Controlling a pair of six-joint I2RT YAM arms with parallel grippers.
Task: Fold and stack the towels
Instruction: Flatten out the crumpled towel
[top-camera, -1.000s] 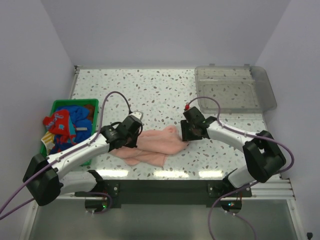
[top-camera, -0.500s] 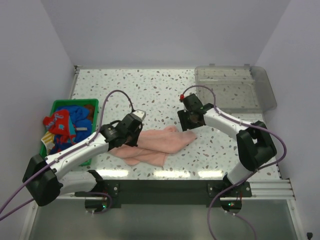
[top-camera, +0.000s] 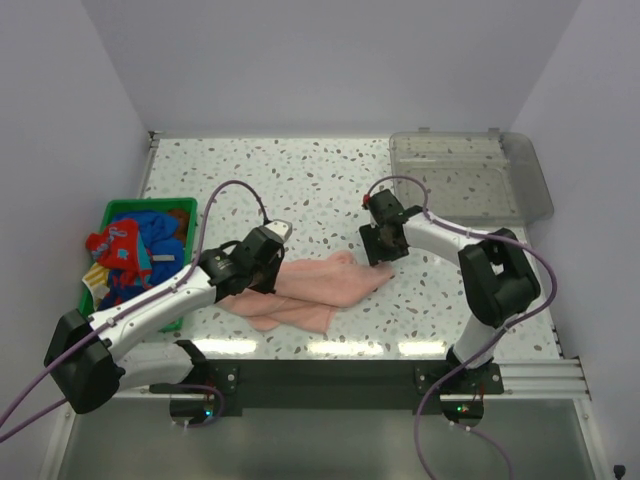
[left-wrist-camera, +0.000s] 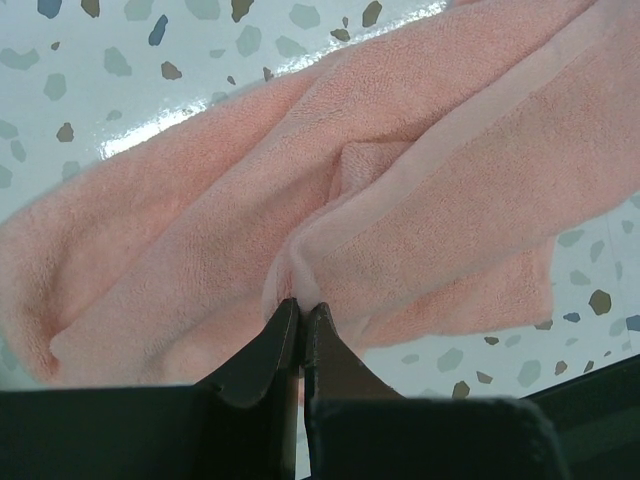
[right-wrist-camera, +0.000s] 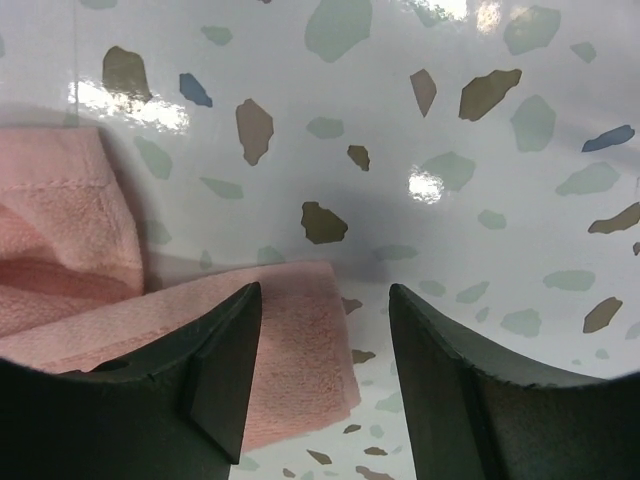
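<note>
A salmon pink towel (top-camera: 318, 284) lies crumpled and partly folded on the speckled table (top-camera: 300, 180). My left gripper (top-camera: 263, 270) sits at the towel's left part. In the left wrist view the left gripper (left-wrist-camera: 302, 306) is shut on a raised fold of the pink towel (left-wrist-camera: 440, 170). My right gripper (top-camera: 385, 250) hovers over the towel's right corner. In the right wrist view the right gripper (right-wrist-camera: 323, 288) stands open, and the towel's corner (right-wrist-camera: 300, 340) lies between its fingers, not yet gripped. More towels (top-camera: 140, 250), blue and red-patterned, are heaped in the basket.
A green plastic basket (top-camera: 115, 210) stands at the table's left edge. A clear plastic tray (top-camera: 470, 180) sits at the back right. Purple cables loop above both arms. Bare speckled surface lies behind the towel and between the arms and the tray.
The right gripper has shifted slightly away from the arm bases and its jaws have widened. The towel's right corner now lies further right, flat on the table. The left gripper has hardly moved.
</note>
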